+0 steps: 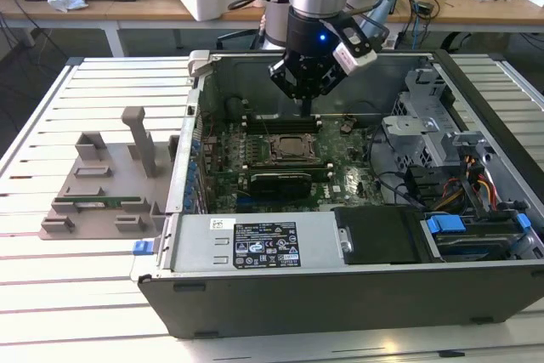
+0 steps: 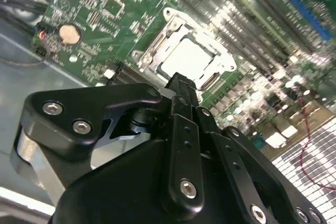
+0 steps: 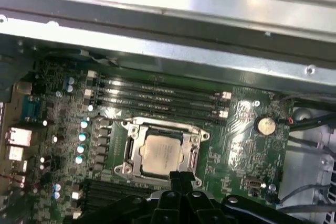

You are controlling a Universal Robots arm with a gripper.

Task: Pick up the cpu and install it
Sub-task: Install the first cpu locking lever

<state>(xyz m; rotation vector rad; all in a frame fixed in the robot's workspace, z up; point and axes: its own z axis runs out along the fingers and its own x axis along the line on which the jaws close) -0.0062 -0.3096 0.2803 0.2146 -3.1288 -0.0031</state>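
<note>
The jaws are drawn together at their tips with nothing between them, and they hang just above the motherboard (image 1: 340,178) inside the open computer case (image 1: 357,295). In both wrist views the tips sit at the near edge of the socket frame (image 3: 130,150).

The cpu (image 3: 160,153) lies flat inside that frame, silvery top up. In the exterior view it is at about 6 o'clock from the jaws and close below them.

I judge the chip to be placed but not locked. I cannot tell whether it is fully seated or whether the frame's latch is down.

The main risk is the closed tips dropping or sliding sideways. That could scrape the plate, tip the chip on its contacts, or catch the frame.

The memory slots (image 3: 157,95) lie just beyond the socket and the coin cell (image 3: 266,125) is farther off. A careless sweep could strike either.

The case wall (image 1: 197,116), at 9 o'clock from the jaws, limits how far the arm can swing. Out on the counter (image 1: 76,295), the grey fixture (image 1: 93,210) is well clear.
</note>
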